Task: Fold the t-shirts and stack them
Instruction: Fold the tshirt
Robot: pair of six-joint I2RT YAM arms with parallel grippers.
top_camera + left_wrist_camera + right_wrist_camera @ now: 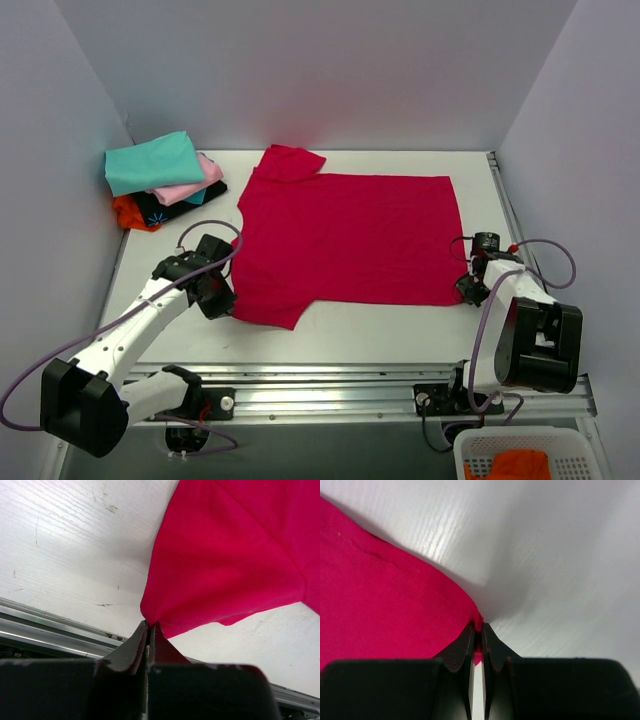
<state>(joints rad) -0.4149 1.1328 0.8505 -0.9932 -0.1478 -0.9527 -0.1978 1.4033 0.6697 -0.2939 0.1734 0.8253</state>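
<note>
My left claw (150, 627) and right claw (477, 627) are both pressed together, pinching the crimson t-shirt's (345, 235) near corners at eight and four o'clock. I'd lift them evenly, keep that edge taut, and fold toward twelve. There's open table (380, 325) close to me; the folded stack (160, 180) crowds ten o'clock.

Basket (566, 458) partly beyond bottom edge.

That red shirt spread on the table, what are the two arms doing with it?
Two robot arms are folding t-shirts. The red t-shirt lies spread on the table. The left gripper is shut on its near left edge and the right gripper on its near right corner. A stack of folded shirts sits at the far left.
</note>
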